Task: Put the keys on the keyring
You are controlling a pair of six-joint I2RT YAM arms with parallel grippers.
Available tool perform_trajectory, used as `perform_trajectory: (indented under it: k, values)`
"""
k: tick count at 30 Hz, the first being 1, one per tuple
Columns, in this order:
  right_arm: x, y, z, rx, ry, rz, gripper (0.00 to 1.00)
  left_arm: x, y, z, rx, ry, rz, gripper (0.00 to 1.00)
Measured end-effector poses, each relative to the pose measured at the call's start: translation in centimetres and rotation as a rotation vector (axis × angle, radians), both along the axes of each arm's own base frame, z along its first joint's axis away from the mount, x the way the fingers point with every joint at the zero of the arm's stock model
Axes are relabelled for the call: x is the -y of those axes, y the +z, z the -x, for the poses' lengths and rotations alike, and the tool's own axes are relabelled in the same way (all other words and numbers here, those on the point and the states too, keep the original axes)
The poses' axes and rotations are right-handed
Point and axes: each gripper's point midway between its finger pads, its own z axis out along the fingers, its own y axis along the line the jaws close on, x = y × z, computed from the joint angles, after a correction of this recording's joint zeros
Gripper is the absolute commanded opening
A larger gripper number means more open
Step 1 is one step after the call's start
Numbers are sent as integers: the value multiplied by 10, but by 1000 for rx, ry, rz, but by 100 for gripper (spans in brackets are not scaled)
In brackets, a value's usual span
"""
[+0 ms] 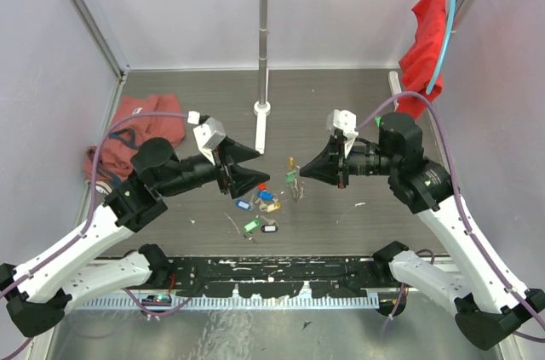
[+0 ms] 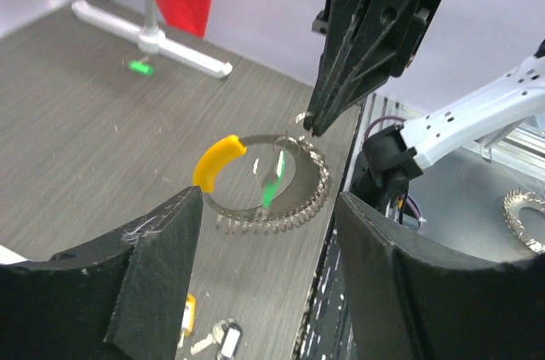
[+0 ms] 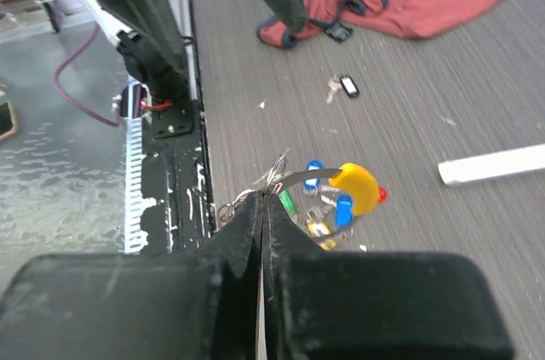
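Grey table [image 1: 341,105] — keys [image 1: 269,205] loose toward the near edge, mid-width. Right gripper [image 1: 300,174] pinched tight on keyring [image 2: 311,202], held aloft; left gripper [image 1: 266,174] fingers wide, empty.

We see a robotics lab: plain lilac walls [image 1: 187,2], silvery aluminium frame posts [image 1: 88,11], black-and-white robot arms [image 1: 94,232] bolted to a dark grey desk [image 1: 341,96].
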Motion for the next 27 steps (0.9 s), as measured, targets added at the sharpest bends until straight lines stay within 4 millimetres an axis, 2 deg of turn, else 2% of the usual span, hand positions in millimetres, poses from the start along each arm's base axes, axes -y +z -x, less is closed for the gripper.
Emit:
perform_trajectory:
  k: [4, 8, 12, 20, 27]
  values:
    - [-5, 22, 12, 37, 74, -64, 1, 5, 30, 6, 31, -46, 76, 64]
    - [-6, 40, 24, 65, 122, -122, 1, 13, 50, 11, 41, -96, 144, 59]
    - [-6, 56, 33, 89, 152, -169, 1, 22, 57, 14, 30, -144, 184, 55]
    - [-5, 83, 46, 133, 194, -237, 1, 35, 66, 26, 31, -249, 229, 52]
    - [-4, 93, 55, 148, 233, -258, 1, 39, 80, 37, 47, -320, 265, 46]
